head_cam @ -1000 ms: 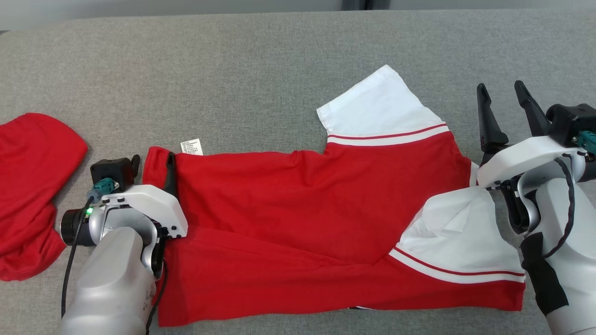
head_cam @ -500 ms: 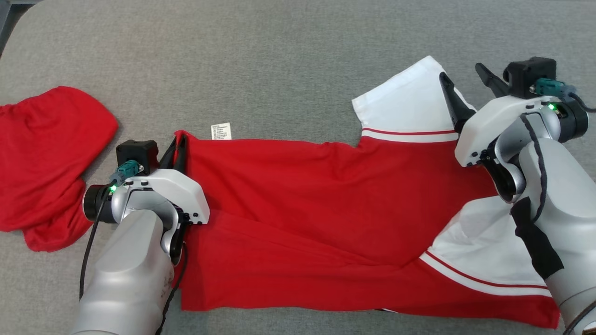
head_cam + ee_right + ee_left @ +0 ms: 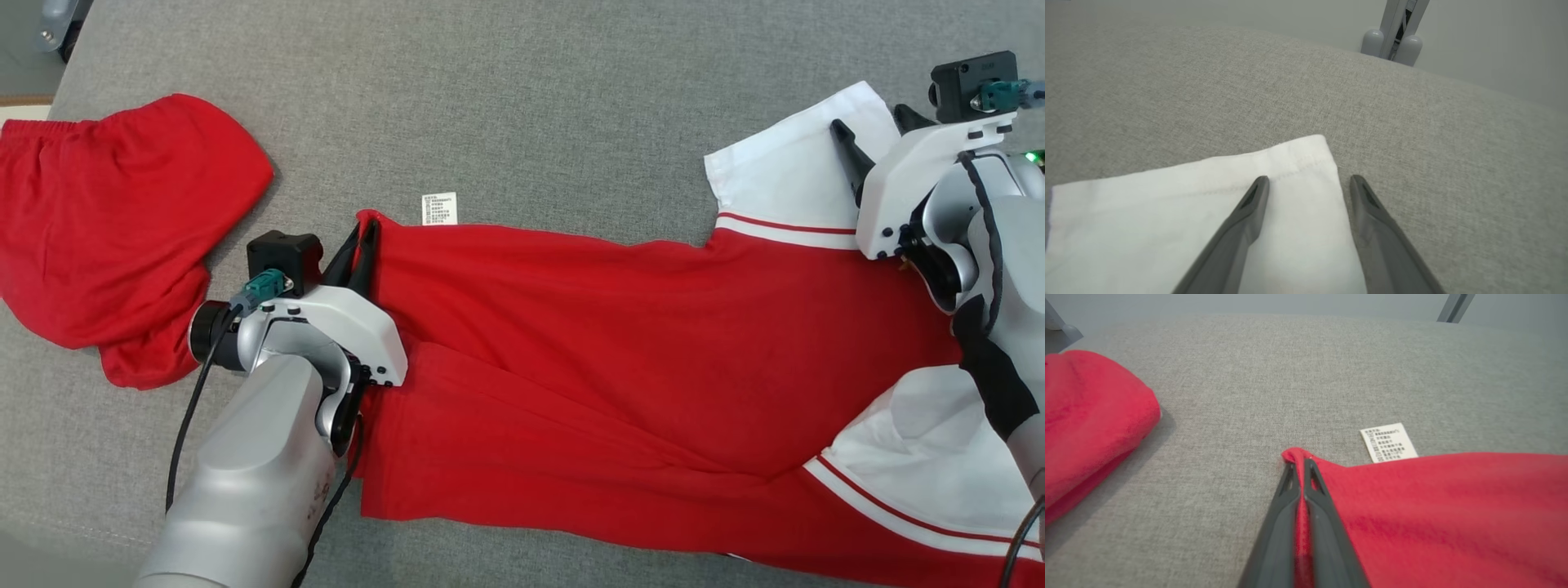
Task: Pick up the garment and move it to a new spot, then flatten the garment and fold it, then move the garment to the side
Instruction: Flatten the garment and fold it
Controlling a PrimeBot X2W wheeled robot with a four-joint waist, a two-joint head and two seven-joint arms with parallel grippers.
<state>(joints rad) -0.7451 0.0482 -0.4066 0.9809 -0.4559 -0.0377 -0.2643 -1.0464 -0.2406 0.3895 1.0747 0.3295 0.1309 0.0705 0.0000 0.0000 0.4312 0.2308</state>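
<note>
Head view has swung since a second ago, so everything sits further right and mostly higher in it; that shift is the camera's, and the garment (image 3: 620, 343) lies spread across the grey padded surface (image 3: 531, 98) as it did. What has truly moved is the right gripper (image 3: 869, 121): a second ago it stood over bare grey just off the garment's right end, and now it is above the far white sleeve (image 3: 792, 171). In the right wrist view its fingers are spread wide at the sleeve's (image 3: 1208, 212) outer corner, one over the white cloth and the other at the sleeve's edge by the grey; whether they touch the fabric cannot be told. The left gripper (image 3: 363, 245) has now closed on the garment's red corner, close to the care label (image 3: 439, 208); the left wrist view shows red cloth squeezed between the closed fingers (image 3: 1282, 522).

A second red cloth (image 3: 114, 220) lies apart to the left, near the surface's left edge, with a strip of grey between it and the held corner. Beyond the garment's far edge the padding is bare across its width. The near white sleeve (image 3: 922, 465) runs off the lower right of the head view
</note>
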